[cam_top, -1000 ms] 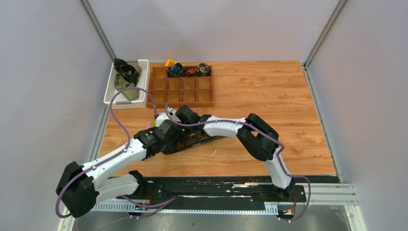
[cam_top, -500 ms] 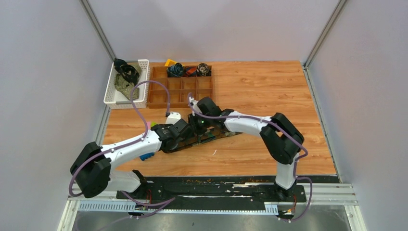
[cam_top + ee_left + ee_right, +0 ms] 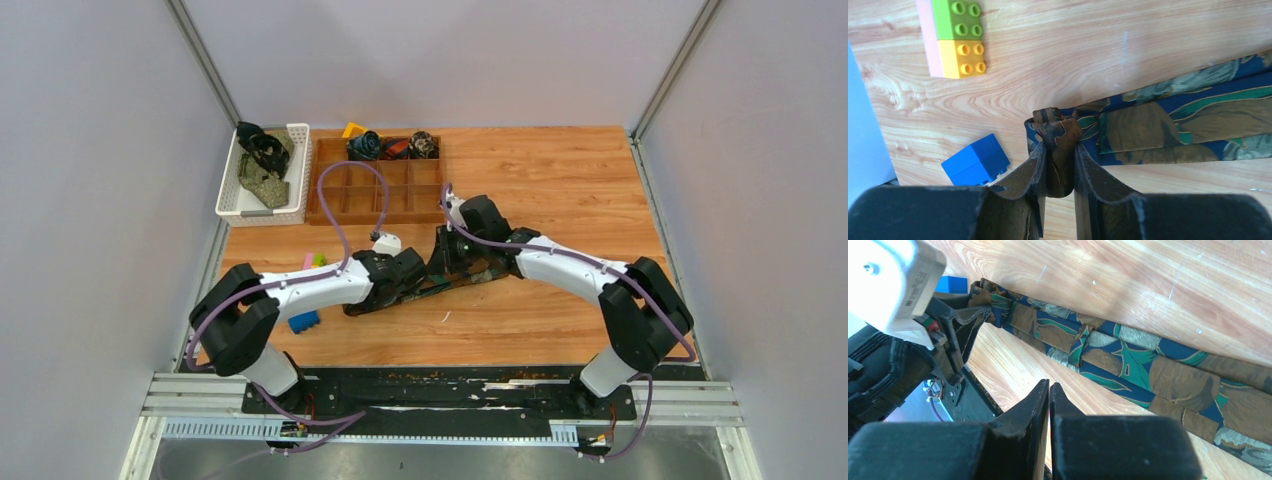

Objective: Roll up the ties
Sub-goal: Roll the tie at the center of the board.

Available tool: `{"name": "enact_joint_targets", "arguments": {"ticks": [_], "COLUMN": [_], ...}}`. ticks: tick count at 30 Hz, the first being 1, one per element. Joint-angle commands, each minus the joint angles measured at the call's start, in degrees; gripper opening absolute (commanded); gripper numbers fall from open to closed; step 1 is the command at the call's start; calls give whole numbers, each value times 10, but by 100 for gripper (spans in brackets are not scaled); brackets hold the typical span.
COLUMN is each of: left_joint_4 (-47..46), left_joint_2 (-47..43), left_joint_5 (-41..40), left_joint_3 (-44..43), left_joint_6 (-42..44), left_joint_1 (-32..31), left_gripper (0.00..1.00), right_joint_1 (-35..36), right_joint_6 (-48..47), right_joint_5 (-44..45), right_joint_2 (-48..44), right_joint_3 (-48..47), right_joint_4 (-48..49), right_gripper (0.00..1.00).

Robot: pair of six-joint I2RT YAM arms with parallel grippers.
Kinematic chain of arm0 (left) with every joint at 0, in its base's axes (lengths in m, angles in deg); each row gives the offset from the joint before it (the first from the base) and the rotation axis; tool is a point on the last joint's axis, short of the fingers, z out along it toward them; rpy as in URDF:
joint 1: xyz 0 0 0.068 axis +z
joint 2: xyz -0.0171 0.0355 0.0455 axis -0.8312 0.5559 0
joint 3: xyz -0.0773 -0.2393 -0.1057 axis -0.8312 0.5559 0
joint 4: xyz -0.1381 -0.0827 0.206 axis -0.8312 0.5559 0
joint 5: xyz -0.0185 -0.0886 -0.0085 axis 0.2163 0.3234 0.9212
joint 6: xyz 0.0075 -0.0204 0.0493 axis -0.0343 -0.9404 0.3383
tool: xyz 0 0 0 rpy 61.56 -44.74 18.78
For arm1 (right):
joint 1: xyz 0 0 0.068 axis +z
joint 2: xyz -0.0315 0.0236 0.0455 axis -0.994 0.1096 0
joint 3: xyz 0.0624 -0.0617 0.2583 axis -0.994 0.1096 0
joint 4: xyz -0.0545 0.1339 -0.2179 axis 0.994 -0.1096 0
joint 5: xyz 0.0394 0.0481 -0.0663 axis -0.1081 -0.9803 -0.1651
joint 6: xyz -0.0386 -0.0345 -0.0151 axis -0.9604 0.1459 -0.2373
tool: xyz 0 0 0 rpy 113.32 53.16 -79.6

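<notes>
A navy tie (image 3: pixel 1168 125) with green and brown leaf shapes lies flat across the middle of the table (image 3: pixel 440 288). My left gripper (image 3: pixel 1058 150) is shut on its folded-over end, the brown fabric bunched between both fingers. Above the tie's middle stretch (image 3: pixel 1128 360) my right gripper (image 3: pixel 1049 384) is shut, with nothing in it. In the top view the two grippers, left (image 3: pixel 405 280) and right (image 3: pixel 452 262), stand close together over the tie. Rolled ties (image 3: pixel 364 146) fill back cells of the wooden organizer. More ties (image 3: pixel 262 165) are heaped in the white basket.
A blue block (image 3: pixel 975 161) lies just left of my left fingers, and a green, yellow and pink block (image 3: pixel 955 37) farther out. The wooden divided organizer (image 3: pixel 378 190) and white basket (image 3: pixel 228 190) stand at the back left. A yellow block (image 3: pixel 352 129) sits behind the organizer.
The right arm has swung to the right along the tie. The left gripper kept its hold on the tie's end, and the blue block now shows beside the left arm.
</notes>
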Motion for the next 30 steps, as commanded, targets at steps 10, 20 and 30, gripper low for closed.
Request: {"name": "enact_joint_targets", "arguments": {"ticks": [10,20,30], "left_joint_4": [-16,-66,-105], "left_joint_2": [125,89,-39], "left_joint_5": [27,67,29], "left_joint_3": [-98,-81,-17], "left_joint_6": [-29,-20,-6], "left_joint_1": [-42,-44,-44], "left_gripper": [39,55,57], "right_joint_1": [-12,-15,-9], "right_joint_6": [-25,-25,-12], "right_joint_5": [12,21,27], "right_joint_2": [-56,-70,-80], "right_joint_3": [27,33,17], "right_joint_4": [-8,-19,-24], "right_gripper": [6,6,6]}}
